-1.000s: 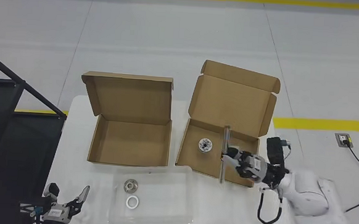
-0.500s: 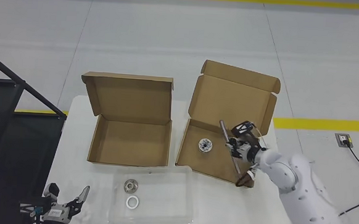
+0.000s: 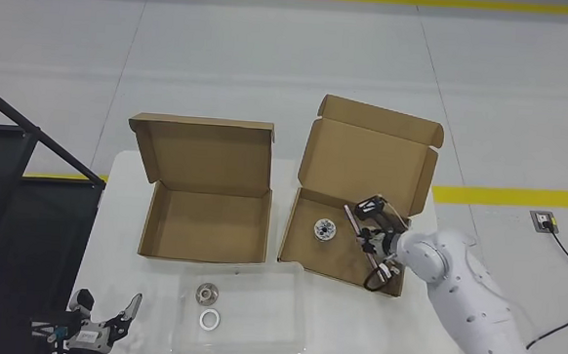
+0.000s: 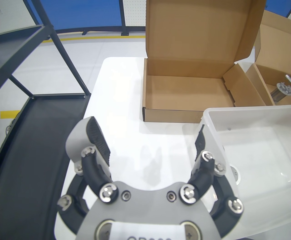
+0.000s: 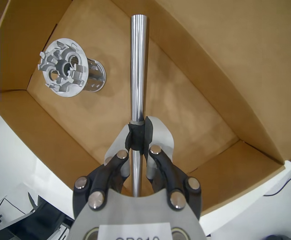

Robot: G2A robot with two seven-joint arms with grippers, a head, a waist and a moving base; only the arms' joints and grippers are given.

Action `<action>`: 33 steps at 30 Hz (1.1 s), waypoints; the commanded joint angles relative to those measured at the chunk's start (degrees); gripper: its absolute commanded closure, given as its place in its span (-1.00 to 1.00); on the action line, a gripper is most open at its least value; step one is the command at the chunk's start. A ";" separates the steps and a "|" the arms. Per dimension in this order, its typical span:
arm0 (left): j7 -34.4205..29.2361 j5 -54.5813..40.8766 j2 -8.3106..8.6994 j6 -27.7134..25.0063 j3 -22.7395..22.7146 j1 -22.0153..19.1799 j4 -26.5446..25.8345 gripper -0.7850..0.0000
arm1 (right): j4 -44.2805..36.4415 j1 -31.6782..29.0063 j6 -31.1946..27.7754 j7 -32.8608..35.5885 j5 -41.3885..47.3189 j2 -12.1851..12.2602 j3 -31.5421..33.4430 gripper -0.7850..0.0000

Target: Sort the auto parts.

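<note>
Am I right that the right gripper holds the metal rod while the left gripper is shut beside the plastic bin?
Not quite: the left wrist view shows the left gripper open beside the plastic bin; the right gripper does hold the metal rod.

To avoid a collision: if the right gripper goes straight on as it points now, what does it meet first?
Probably the right box's floor or far wall, touched first by the rod in the right gripper; depth unclear.
</note>
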 commanded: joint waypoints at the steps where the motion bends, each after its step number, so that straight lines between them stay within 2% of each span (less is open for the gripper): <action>1: 0.00 0.00 0.00 0.00 0.00 0.00 0.00 -1.00 | 1.36 0.63 -0.37 -0.42 0.37 -0.23 -0.43 0.29; 2: 0.00 0.00 0.00 0.00 0.00 0.00 0.00 -1.00 | 1.95 0.95 -0.39 -0.39 0.52 -0.35 -0.67 0.31; 4: 0.00 0.00 0.00 0.00 0.00 0.00 0.00 -1.00 | 3.04 1.45 -0.47 -0.64 0.71 -0.60 -1.22 0.18; 7: 0.00 0.00 0.00 0.00 0.00 0.00 0.00 -1.00 | 4.41 2.07 -0.60 -1.58 0.97 -0.92 -1.75 0.12; 10: 0.00 0.00 0.00 0.00 0.00 0.00 0.00 -1.00 | 5.50 2.38 -1.16 -3.10 1.20 -1.06 -1.80 0.14; 15: 0.00 0.00 0.00 0.00 0.00 0.00 0.00 -1.00 | 3.30 0.64 -5.04 -9.59 2.91 -0.36 0.90 0.11; 18: 0.00 0.00 0.00 0.00 0.00 0.00 0.00 -1.00 | -3.83 -3.01 -6.63 -12.89 2.91 0.69 3.77 0.04; 19: 0.00 0.00 0.00 0.00 0.00 0.00 0.00 -1.00 | -7.26 -4.71 -7.49 -13.49 3.22 1.05 4.72 -0.10; 20: 0.00 0.00 0.00 0.00 0.00 0.00 0.00 -1.00 | -10.77 -6.47 -7.84 -13.66 3.24 1.44 5.77 -0.51; 24: -0.50 0.31 -0.04 -0.13 0.14 -0.40 0.08 -1.00 | -25.05 -13.30 -8.81 -12.04 3.18 2.58 8.31 -0.95; 28: -0.35 0.60 -0.20 0.13 0.14 -0.75 0.49 -1.00 | -35.40 -17.62 -10.02 -9.10 3.40 2.93 7.20 -1.00; 33: -0.03 -0.35 -0.34 -0.04 -0.94 -0.82 1.41 -1.00 | -43.20 -18.49 -6.93 -4.86 0.01 2.21 0.51 -1.00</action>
